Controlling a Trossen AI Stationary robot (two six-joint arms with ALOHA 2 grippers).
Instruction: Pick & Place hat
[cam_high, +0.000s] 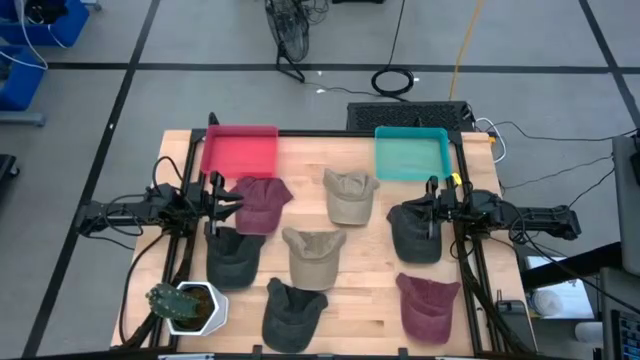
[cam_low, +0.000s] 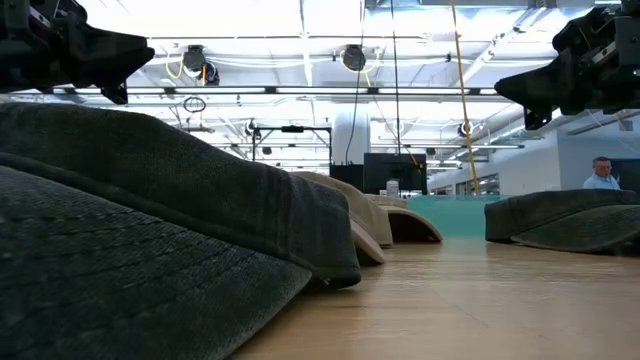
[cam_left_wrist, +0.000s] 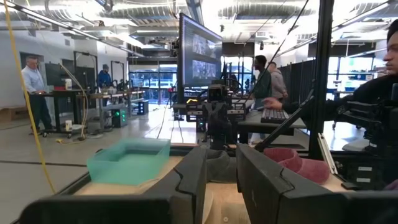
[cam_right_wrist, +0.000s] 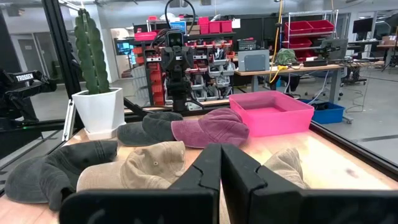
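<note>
With seven hats crowded on the counter (cam_high: 375, 300), the left end effector (cam_left_wrist: 221, 180), slightly parted and empty beside the maroon hat (cam_high: 262, 205), and the closed, empty right end effector (cam_right_wrist: 221, 171) risk snagging an overlapping neighbour.

Seven caps lie spread over the wooden table, all resting on their brims and crowns. A maroon cap (cam_high: 262, 203) sits near the red bin, with a dark grey cap (cam_high: 232, 256) just below it. Two tan caps occupy the middle: one (cam_high: 350, 196) nearer the bins, the other (cam_high: 313, 256) closer to the front. A charcoal cap (cam_high: 415, 231) lies on the right side, a second maroon cap (cam_high: 428, 306) at the front right, and another dark cap (cam_high: 293, 312) at the front centre.
</note>
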